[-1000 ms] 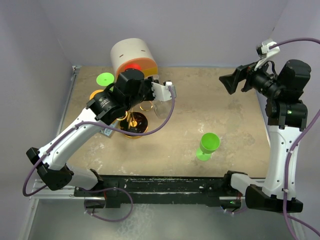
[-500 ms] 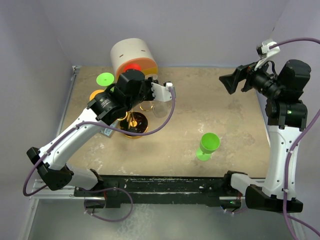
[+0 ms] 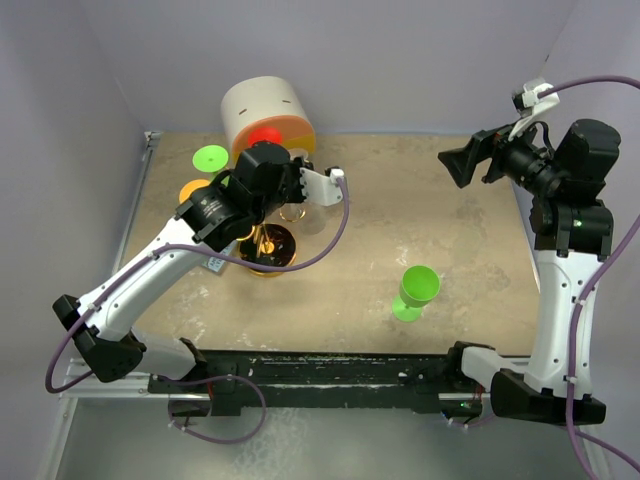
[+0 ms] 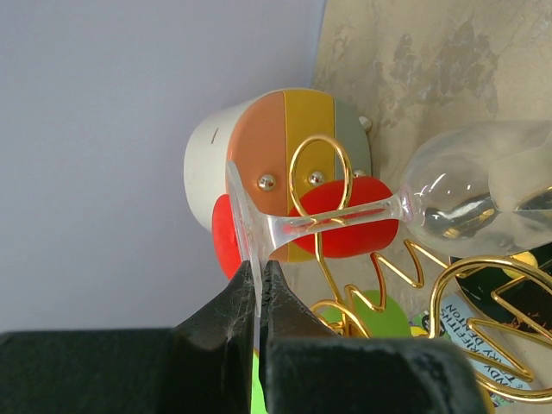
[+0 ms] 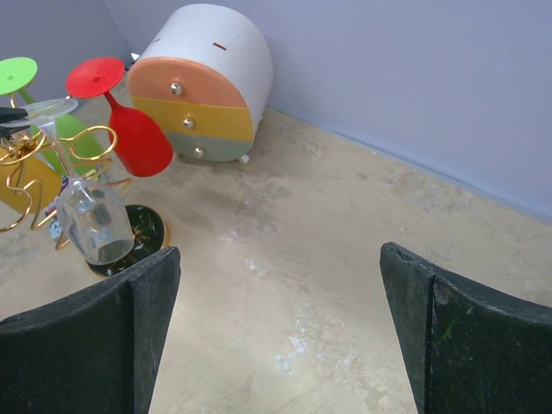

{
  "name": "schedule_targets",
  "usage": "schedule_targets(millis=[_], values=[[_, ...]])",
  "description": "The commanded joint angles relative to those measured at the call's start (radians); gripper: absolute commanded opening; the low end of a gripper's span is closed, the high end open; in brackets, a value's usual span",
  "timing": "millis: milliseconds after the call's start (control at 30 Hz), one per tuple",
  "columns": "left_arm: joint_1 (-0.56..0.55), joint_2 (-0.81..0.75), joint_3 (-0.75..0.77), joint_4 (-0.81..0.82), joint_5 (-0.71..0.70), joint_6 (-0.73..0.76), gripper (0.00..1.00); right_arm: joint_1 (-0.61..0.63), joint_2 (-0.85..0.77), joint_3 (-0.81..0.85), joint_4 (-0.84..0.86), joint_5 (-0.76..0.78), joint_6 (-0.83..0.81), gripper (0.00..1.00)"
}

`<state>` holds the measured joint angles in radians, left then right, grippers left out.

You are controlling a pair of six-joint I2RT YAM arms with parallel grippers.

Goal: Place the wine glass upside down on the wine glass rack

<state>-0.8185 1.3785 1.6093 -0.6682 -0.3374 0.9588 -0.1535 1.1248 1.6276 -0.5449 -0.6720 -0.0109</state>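
We see the left arm bent over the gold wire rack [image 3: 270,245] on its black base, the left gripper [image 4: 259,272] pinching the foot of the clear wine glass [image 4: 345,220]. The stem crosses a rack loop, bowl down. The right gripper [image 5: 276,336] gapes wide, well apart from the rack. From above, the wrist hides most of the glass.

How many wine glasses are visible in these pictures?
5: clear glass in the left gripper; red glass, green glass and orange glass hanging on the rack; second green glass upright on the table. The arm may hide others.

Label [image 4: 463,330] print too blurred
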Motion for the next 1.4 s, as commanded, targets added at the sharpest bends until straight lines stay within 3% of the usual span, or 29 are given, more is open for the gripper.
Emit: schedule_targets(millis=[0,1367], values=[[0.008,-0.051,0.003,0.07,-0.039,0.022,0.0,-0.008,-0.009,-0.001,0.043,0.0,0.002,1.0],[0.024,0.009,-0.006,0.15,-0.138,0.118,0.0,-0.008,-0.025,-0.002,0.043,-0.006,-0.006,1.0]])
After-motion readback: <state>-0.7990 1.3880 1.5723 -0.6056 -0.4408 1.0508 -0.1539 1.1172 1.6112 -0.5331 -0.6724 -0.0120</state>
